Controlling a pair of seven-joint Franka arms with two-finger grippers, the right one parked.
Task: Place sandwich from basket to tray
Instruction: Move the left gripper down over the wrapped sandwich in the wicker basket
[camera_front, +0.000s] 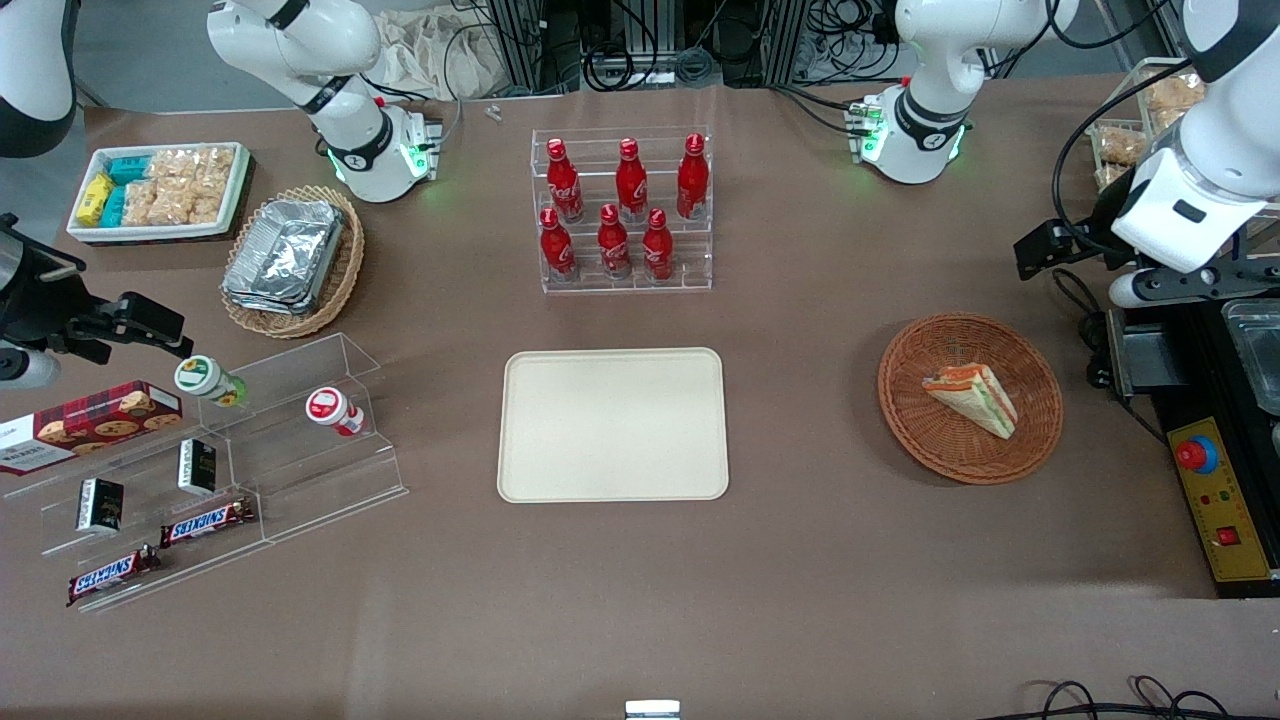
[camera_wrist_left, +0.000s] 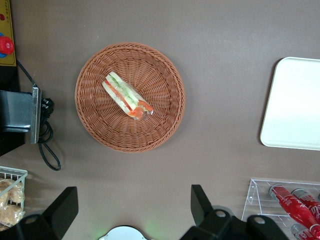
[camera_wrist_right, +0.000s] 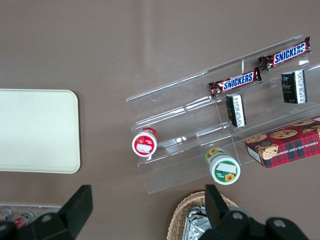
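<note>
tray (camera_front: 612, 424) bare, mid-tabletop, ready to receive | sandwich (camera_front: 971, 397) lying on its side inside basket (camera_front: 905, 410), toward working arm's end, untouched | gripper (camera_wrist_left: 134, 210) high above the tabletop beside the basket, fingers spread apart, empty; pick not yet begun

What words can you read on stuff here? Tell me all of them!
"SNICKERS": on the two chocolate bars.
"CHOCOLATE CHIP": on the red cookie box; the rest of the line is blurred.
Red bottles: white script, too blurred to read.
Small dark boxes: too small to read.
The open pincer hangs high over the table beside the basket.
</note>
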